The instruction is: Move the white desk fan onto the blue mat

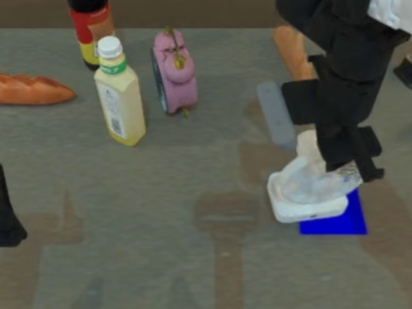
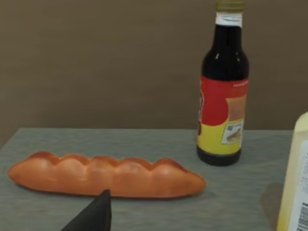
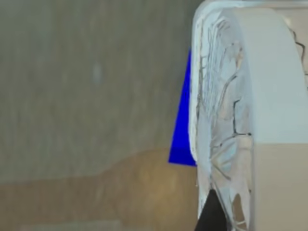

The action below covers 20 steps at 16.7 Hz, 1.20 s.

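The white desk fan [image 1: 309, 190] stands at the table's right, its rounded base overlapping the left edge of the blue mat [image 1: 338, 220]. My right gripper [image 1: 347, 164] comes down on the fan's top from above and is shut on it. Its arm hides the fan's rear. In the right wrist view the fan's grille and rim [image 3: 250, 96] fill the right part of the picture. One dark fingertip [image 3: 209, 216] lies against the grille, and a sliver of the blue mat [image 3: 183, 130] shows beyond. My left gripper [image 1: 8, 225] is parked at the table's left edge, open and holding nothing.
A pale yellow bottle [image 1: 120, 103], a pink clock-like object [image 1: 174, 67] and a dark sauce bottle [image 1: 90, 29] stand at the back left. A bread loaf [image 1: 32, 90] lies at the far left. A grey flat block [image 1: 277, 112] and an orange loaf [image 1: 293, 51] lie behind the fan.
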Available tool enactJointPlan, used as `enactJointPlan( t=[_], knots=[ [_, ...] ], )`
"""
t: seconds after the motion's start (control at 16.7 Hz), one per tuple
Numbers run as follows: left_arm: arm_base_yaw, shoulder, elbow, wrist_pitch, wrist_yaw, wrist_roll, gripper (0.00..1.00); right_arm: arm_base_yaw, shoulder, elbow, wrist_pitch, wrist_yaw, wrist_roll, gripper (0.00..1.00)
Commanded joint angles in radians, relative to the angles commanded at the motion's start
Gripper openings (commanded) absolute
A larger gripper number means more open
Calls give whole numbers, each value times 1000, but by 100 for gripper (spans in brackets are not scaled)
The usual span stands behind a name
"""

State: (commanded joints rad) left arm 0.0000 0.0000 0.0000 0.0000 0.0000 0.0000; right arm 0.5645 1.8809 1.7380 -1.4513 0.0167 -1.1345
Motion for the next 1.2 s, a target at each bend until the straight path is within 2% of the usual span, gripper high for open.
enactJointPlan(
  t=[0.18,0.3,0.54,0.9,1.14,1.2],
  knots=[
    [0,0,0,0,0,0,100,-95,-16,0,-25,-10,11,0],
    [0,0,0,0,0,0,100,-121,-21,1,-33,-13,15,0],
    [0,0,0,0,0,0,100,-117,-17,-3,-27,-12,15,0],
    [0,0,0,0,0,0,100,-124,-20,-129,98,-13,12,0],
    [0,0,0,0,0,0,100,-125,-20,-136,105,-13,12,0],
    [0,0,0,0,0,0,100,-125,-20,-136,105,-13,12,8]
  ],
)
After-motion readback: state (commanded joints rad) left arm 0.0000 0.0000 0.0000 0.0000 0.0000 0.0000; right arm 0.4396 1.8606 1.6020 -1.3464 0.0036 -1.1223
